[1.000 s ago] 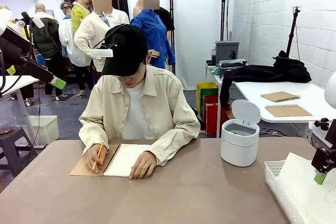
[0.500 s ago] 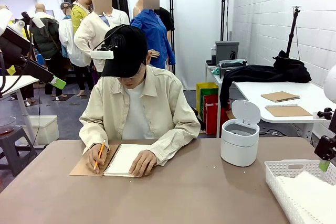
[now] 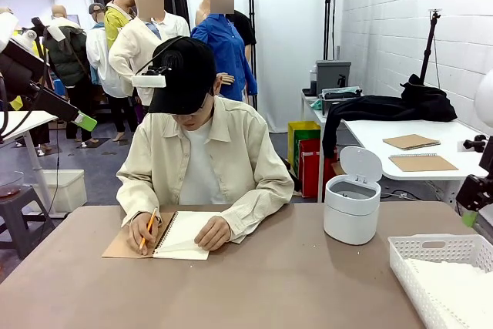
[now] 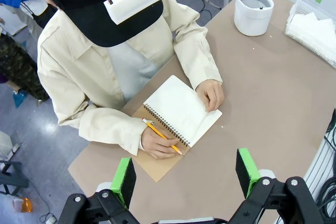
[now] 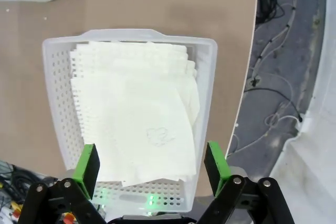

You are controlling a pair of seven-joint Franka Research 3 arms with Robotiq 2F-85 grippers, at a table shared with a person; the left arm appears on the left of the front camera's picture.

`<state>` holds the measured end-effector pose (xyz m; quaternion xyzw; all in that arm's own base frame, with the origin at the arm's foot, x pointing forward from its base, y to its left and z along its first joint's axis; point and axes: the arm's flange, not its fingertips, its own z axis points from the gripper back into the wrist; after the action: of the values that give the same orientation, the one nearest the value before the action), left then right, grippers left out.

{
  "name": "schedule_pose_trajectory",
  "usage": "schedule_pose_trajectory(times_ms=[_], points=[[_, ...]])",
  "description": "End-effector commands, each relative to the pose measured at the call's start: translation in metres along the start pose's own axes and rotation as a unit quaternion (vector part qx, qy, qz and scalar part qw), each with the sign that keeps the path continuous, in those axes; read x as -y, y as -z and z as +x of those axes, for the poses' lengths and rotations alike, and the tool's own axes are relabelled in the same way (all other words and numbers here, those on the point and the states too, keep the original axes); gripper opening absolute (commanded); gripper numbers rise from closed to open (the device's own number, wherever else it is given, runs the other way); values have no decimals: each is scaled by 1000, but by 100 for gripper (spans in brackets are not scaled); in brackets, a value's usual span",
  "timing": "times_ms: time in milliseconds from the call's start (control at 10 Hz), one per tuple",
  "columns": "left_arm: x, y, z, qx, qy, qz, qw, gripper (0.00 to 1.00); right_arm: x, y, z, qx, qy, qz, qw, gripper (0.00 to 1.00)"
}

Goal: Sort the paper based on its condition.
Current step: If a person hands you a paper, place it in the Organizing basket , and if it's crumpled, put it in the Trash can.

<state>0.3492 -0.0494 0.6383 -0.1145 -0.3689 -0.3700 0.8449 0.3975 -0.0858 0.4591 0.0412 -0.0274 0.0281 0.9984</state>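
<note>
On the left, the left gripper (image 4: 185,174) is hanging with fingers spread wide off to the side of the person's spiral notebook (image 4: 181,109), well apart from the loose sheets. On the right, the right gripper (image 5: 151,166) is hovering, fingers also spread, directly over the paper (image 5: 136,108) stacked in the white lattice basket (image 5: 210,77), so it is the nearer one; the sheets' long axis is seemingly running across its closing line.

Paper (image 5: 137,109) in basket (image 5: 54,94), bin (image 3: 350,209) behind it, notebook (image 3: 183,235) far left
</note>
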Motion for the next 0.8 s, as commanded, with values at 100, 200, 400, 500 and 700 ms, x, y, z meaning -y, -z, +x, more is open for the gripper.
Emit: schedule_pose_trajectory(times_ms=[100,200,400,500,700], points=[[0,0,0,0,-1,0,1000,100,0,0,0,0,0,0,1000,100],[0,0,0,0,-1,0,1000,100,0,0,0,0,0,0,1000,100],[0,0,0,0,-1,0,1000,100,0,0,0,0,0,0,1000,100],[0,0,0,0,-1,0,1000,100,0,0,0,0,0,0,1000,100],[0,0,0,0,-1,0,1000,100,-23,-14,-3,6,-57,63,996,100]])
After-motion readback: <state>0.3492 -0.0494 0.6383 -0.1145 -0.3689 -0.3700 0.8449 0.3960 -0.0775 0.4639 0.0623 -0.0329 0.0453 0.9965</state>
